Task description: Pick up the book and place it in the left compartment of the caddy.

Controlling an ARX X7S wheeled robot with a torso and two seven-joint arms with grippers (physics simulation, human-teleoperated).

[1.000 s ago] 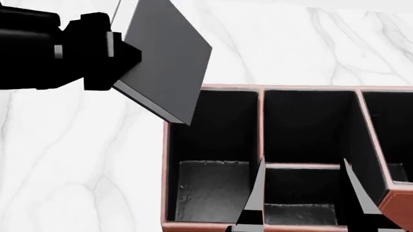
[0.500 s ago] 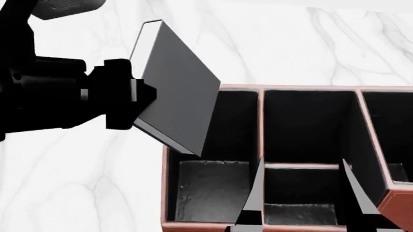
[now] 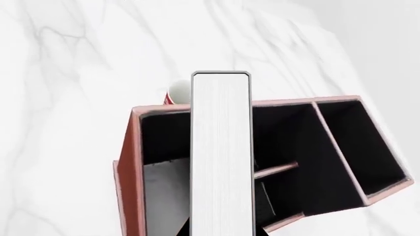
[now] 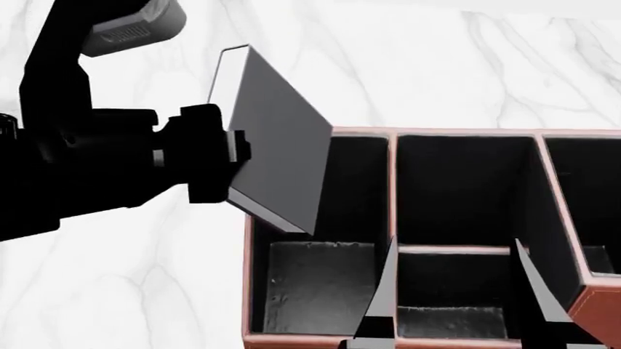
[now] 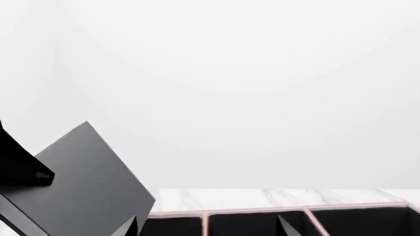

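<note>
Over marble table (image 4: 466,65), left hand (image 4: 228,163) grips tilted book (image 4: 276,138) above caddy (image 4: 393,189).

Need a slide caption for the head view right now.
Left gripper holds the tilted book above the caddy's left compartment.

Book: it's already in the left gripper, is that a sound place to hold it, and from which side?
Probably yes. The left gripper pinches the book across its two flat grey covers at one edge, coming from the side away from the caddy. That leaves the free end tilted down over the left compartment, so it can likely slide in unobstructed.
</note>
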